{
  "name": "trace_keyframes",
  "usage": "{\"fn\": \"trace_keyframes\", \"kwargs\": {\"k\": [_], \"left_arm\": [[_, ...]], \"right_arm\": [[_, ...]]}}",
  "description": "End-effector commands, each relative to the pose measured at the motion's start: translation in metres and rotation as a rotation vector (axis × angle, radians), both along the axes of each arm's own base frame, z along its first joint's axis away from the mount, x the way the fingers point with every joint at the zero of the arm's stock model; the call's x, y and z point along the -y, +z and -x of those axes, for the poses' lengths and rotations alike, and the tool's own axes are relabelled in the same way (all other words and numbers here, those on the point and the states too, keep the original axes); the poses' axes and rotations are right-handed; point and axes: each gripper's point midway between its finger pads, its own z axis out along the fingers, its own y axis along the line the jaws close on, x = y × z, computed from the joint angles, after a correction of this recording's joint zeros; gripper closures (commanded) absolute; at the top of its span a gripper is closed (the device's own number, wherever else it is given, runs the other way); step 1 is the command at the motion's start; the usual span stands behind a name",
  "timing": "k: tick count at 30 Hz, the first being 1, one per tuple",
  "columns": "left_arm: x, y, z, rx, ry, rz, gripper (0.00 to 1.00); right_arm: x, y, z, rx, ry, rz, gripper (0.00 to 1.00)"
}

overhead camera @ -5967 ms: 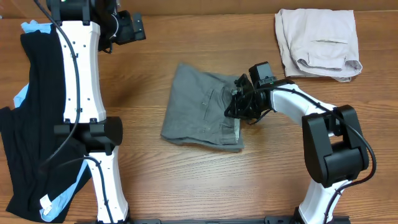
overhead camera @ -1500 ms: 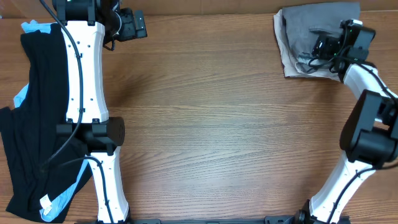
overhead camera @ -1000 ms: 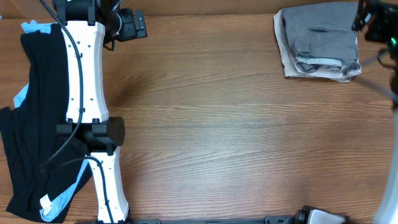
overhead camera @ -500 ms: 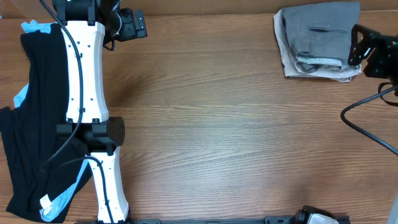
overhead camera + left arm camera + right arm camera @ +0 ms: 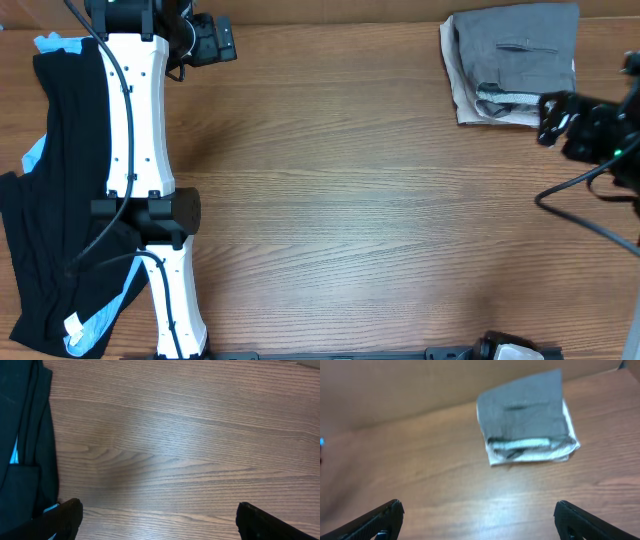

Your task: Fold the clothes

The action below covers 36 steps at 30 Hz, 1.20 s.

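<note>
The clothes, grey shorts (image 5: 520,50), lie folded on top of the pale beige shorts (image 5: 452,85) at the back right of the table. In the right wrist view the grey shorts (image 5: 525,407) sit ahead, with a pale edge (image 5: 532,452) under them. My right gripper (image 5: 548,120) hovers just in front of that stack, apart from it. It is open (image 5: 479,512) with bare wood between the fingers. My left gripper (image 5: 222,40) is at the back left, open (image 5: 157,515) over bare table and holding nothing.
Long black and light-blue garments (image 5: 60,160) lie along the table's left side, and their dark edge (image 5: 22,435) shows in the left wrist view. The left arm's white links (image 5: 135,110) stand upright beside them. The wooden table (image 5: 340,200) spreads between the arms.
My right gripper has put the grey shorts on the stack and risen clear of it, empty. The grey shorts stay on the beige ones. The left arm has not moved.
</note>
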Motion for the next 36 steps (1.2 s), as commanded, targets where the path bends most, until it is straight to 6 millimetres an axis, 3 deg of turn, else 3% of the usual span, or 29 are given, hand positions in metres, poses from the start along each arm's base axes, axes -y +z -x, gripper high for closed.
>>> {"fn": "trace_keyframes", "kwargs": {"k": [1,9,14,22,28,36], "left_arm": [[-0.003,0.002,0.001,0.002,0.012,-0.004,0.0],[-0.003,0.002,0.001,0.002,0.012,-0.004,0.0],[-0.003,0.002,0.001,0.002,0.012,-0.004,0.0],[-0.003,0.002,0.001,0.002,0.012,-0.004,0.0],[-0.003,0.002,0.001,0.002,0.012,-0.004,0.0],[-0.003,0.002,0.001,0.002,0.012,-0.004,0.0]], "right_arm": [[-0.018,0.007,0.019,0.027,0.03,0.052,0.0],[-0.044,0.012,0.011,0.282,0.104,0.099,0.0],[-0.054,-0.017,0.015,0.408,0.153,0.084,0.0],[-0.067,-0.062,0.037,0.637,0.192,0.089,0.0],[-0.062,-0.094,0.049,0.736,0.125,0.029,0.0],[-0.06,-0.118,0.059,0.842,0.117,0.037,0.0]]}}
